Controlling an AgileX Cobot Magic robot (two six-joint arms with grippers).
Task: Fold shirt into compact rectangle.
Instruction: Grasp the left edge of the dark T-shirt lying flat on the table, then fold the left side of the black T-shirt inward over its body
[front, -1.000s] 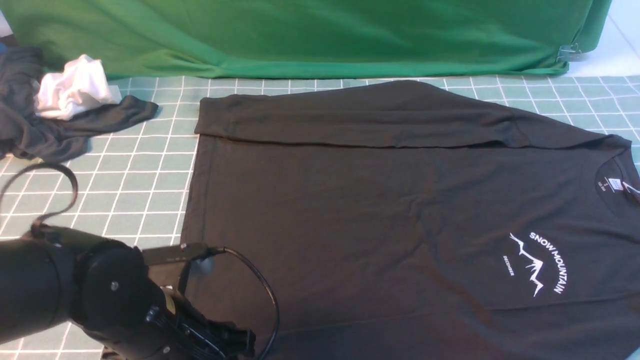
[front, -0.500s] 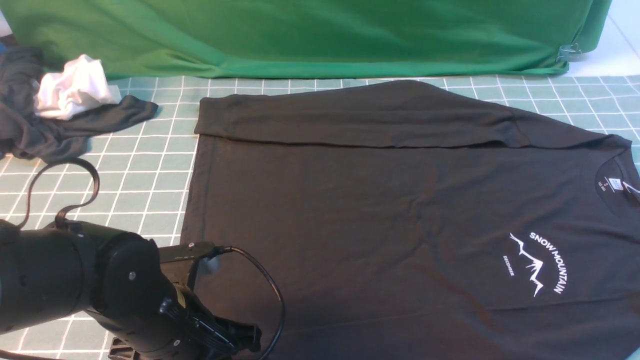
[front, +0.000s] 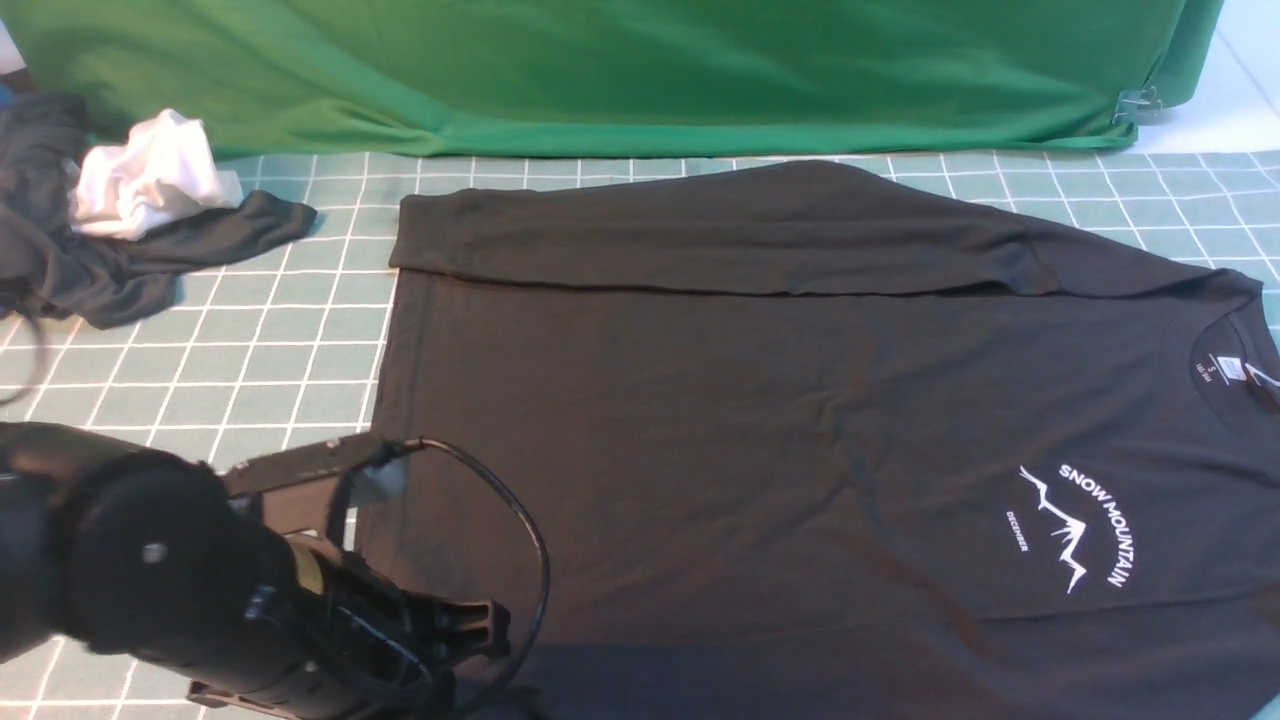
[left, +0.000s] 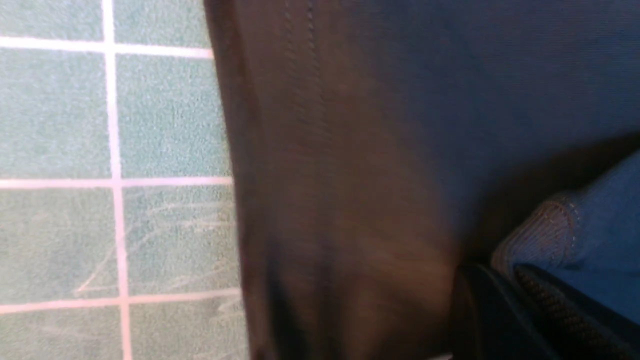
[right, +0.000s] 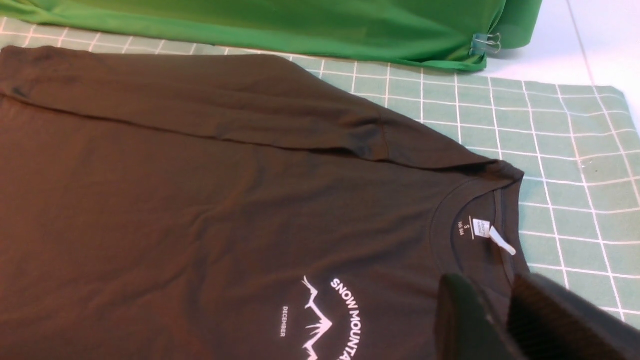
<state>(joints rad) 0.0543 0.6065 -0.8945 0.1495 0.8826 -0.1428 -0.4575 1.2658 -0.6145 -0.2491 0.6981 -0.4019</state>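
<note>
The black shirt (front: 780, 420) lies flat on the green gridded mat (front: 280, 340), collar to the right, white "SNOW MOUNTAIN" print up, far sleeve folded across its top edge. My left gripper (front: 495, 635) is at the shirt's near left corner. In the left wrist view the left gripper (left: 500, 275) is shut, with a bunched ribbed fold of the shirt (left: 350, 150) at its tips. My right gripper (right: 492, 292) does not show in the front view. It hovers near the shirt's (right: 200, 200) collar and white neck label (right: 482, 227), with a narrow gap between its fingers (right: 460, 315).
A dark grey garment (front: 90, 270) with a white cloth (front: 145, 185) lies at the far left. A green backdrop cloth (front: 600, 70) hangs along the back, held by a binder clip (front: 1140, 103). A black cable (front: 530, 560) loops over the shirt's left edge.
My left gripper has shut at the shirt's near left corner. The left wrist has risen. The shirt's far part lies unchanged.
</note>
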